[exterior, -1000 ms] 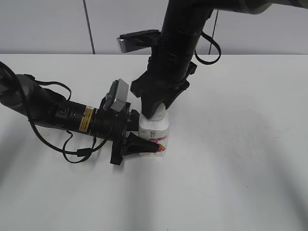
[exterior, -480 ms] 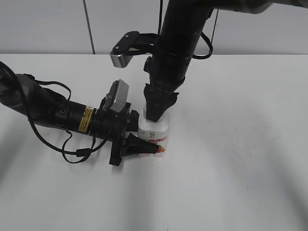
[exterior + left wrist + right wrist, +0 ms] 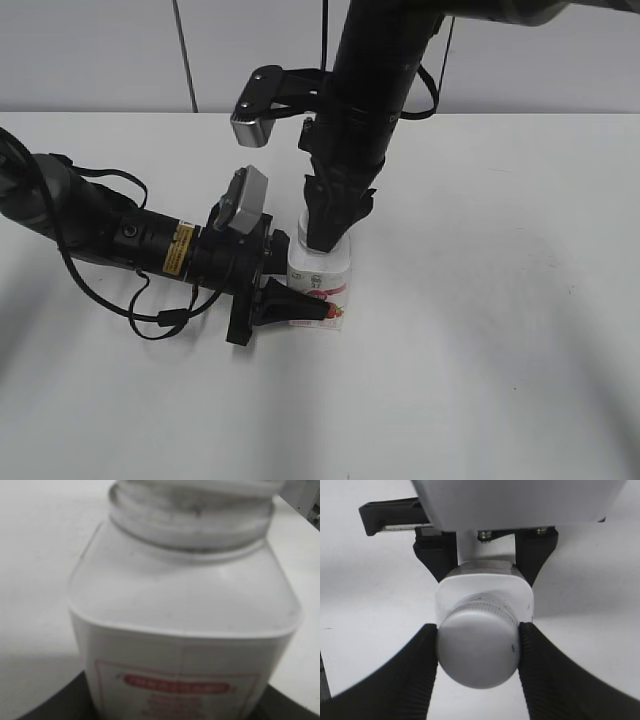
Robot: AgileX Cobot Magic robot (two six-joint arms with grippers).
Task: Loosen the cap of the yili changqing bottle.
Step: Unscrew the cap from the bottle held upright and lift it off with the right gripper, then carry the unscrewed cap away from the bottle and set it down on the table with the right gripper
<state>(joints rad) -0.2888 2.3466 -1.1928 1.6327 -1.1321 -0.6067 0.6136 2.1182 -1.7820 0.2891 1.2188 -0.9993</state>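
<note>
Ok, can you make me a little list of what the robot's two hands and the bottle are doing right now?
bottle: the yili changqing bottle stands upright on the white table
cap: the cap is on the bottle's neck
left gripper: reaches in from the side, shut on the bottle's body
right gripper: comes down from above, fingers pressed against both sides of the cap
label: red-pink, facing the left wrist camera, print too blurred to read

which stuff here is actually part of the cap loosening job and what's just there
In use:
- cap, clamped by the right gripper
- yili changqing bottle, held at its body by the left gripper

Just there:
- white table
- grey wall behind; no loose items visible
</note>
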